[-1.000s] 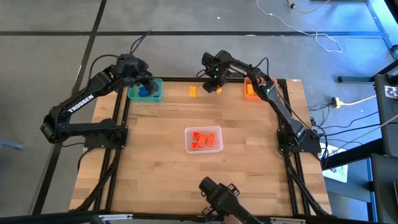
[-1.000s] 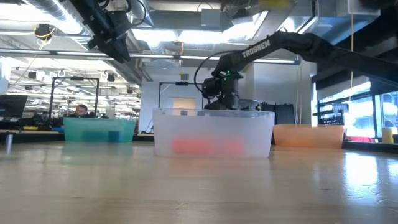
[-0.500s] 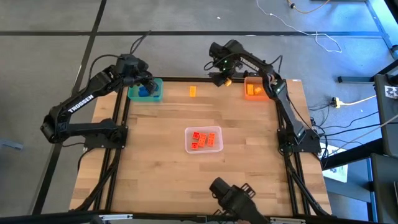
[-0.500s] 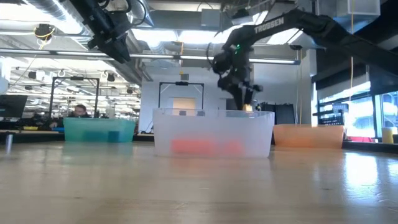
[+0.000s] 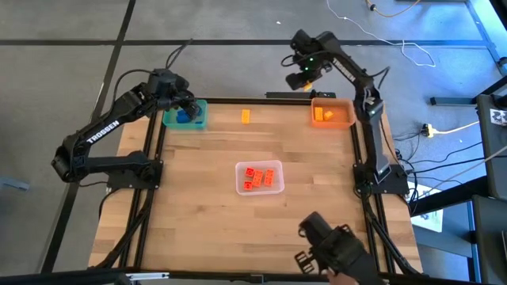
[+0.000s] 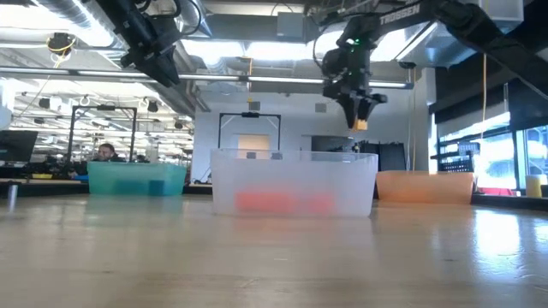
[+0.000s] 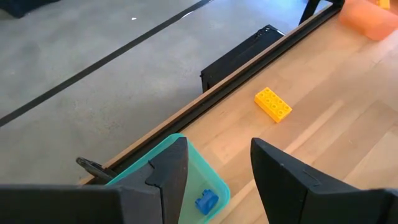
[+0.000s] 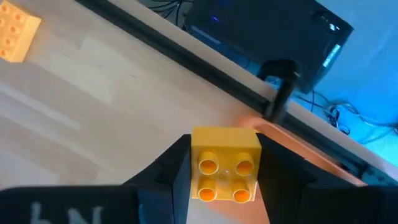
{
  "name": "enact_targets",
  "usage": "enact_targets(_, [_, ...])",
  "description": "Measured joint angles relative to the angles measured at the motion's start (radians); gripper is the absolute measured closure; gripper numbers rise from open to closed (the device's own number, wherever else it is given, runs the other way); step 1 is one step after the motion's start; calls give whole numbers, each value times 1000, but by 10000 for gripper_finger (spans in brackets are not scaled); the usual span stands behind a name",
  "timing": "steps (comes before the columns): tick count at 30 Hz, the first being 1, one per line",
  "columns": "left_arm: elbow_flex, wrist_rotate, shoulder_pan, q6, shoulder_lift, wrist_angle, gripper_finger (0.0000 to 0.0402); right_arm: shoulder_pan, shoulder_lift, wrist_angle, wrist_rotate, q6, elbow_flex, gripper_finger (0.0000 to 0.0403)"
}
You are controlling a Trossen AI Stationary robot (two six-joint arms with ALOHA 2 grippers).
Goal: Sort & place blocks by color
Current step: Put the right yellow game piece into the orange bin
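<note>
1 yellow block [image 8: 225,164] in right pincer [image 5: 305,79]; orange bin [image 5: 333,113] nearby.

A small yellow four-studded block [image 8: 226,166] is held off the table, clamped by its sides, just short of the orange bin [image 5: 333,115], in which orange blocks [image 5: 322,115] are seen lying. A longer yellow block [image 5: 245,116], studs up, is seen flat on the bare table near the far edge, between the teal bin [image 5: 187,115] and the orange bin, while a blue block [image 7: 206,202] lies inside the teal bin. Several red-orange blocks [image 5: 259,177] are gathered in the clear bin [image 5: 238,181] at the middle of the table.
</note>
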Motion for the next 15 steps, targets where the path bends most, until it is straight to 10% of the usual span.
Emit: enact_targets(15, [0,-30,0,0,0,1,237,-77,-336,201,87,76,-638,263])
